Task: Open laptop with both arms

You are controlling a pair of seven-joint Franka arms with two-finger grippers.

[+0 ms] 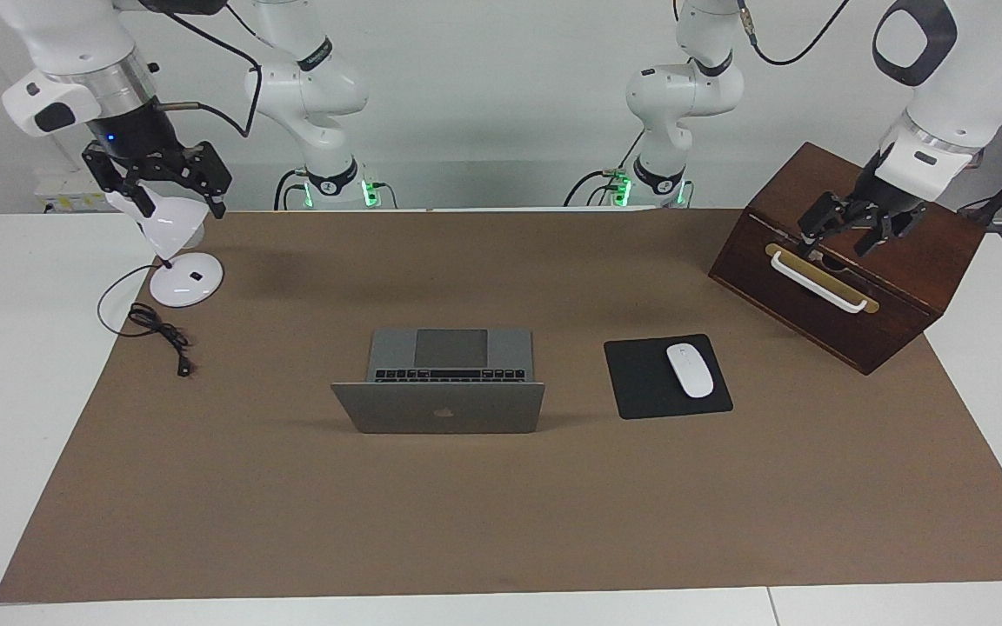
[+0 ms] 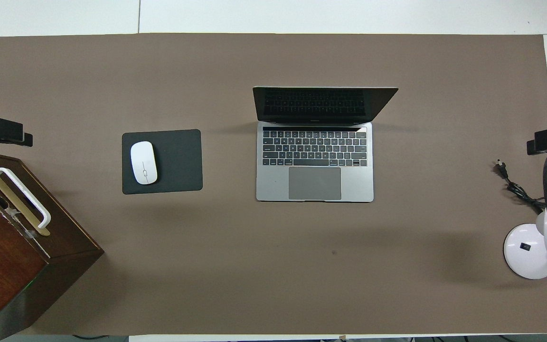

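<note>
Facing view, upper left of frame: right gripper point(image 1: 175, 202) hangs over the white desk lamp point(image 1: 185, 281), fingers spread, holding nothing. Centre of frame: the laptop point(image 1: 438, 416) stands on the brown mat point(image 1: 501, 522), lid raised, keyboard exposed. Right of centre: white mouse point(image 1: 690, 369) on the black mouse pad point(image 1: 640, 382). Upper right: left gripper point(image 1: 840, 242) over the wooden box point(image 1: 918, 287), fingers apart, empty.
</note>
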